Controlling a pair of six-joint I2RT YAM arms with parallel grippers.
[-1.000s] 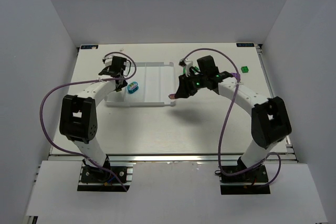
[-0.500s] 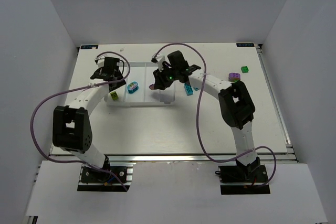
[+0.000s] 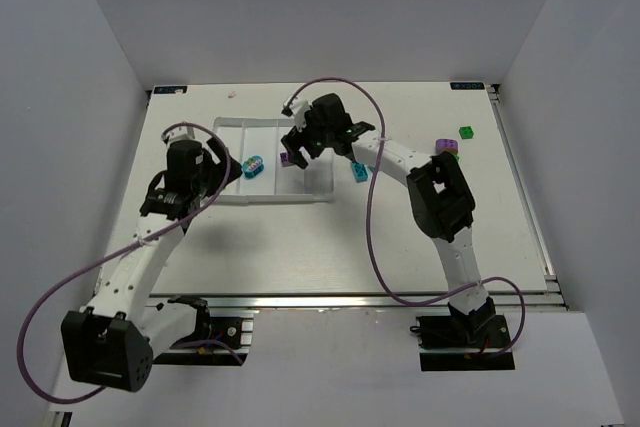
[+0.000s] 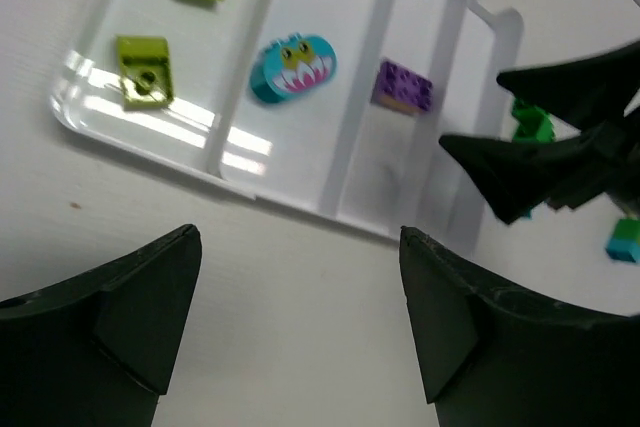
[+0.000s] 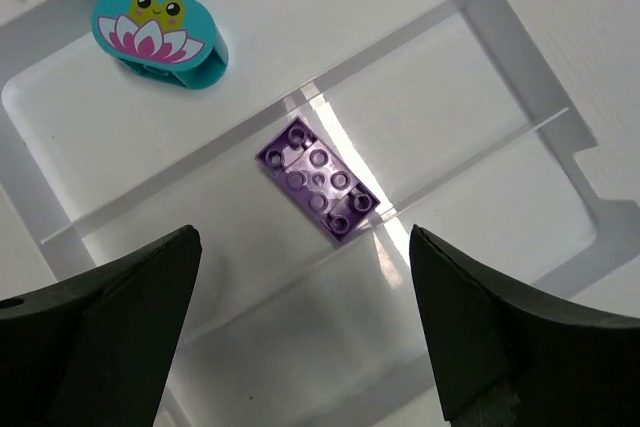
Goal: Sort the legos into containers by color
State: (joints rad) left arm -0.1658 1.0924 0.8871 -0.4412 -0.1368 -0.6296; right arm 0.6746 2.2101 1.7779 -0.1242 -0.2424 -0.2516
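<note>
The white tray holds two yellow-green legos in its leftmost container. A teal piece with a painted face lies in the second. A purple brick lies in the third, one corner against a ridge. My right gripper hangs open just above that purple brick, holding nothing. My left gripper is open and empty over bare table off the tray's near-left corner. A teal-blue brick, a purple one and a green one lie on the table right of the tray.
White walls close in the table on three sides. The right arm reaches across from the right, its forearm passing over the teal-blue brick. In the left wrist view the right gripper fills the tray's right end, with a green brick behind it.
Both grippers opened. The right one came over the tray and let the purple brick down into it. The left one left a yellow-green brick in the tray and drew back toward the near left.
</note>
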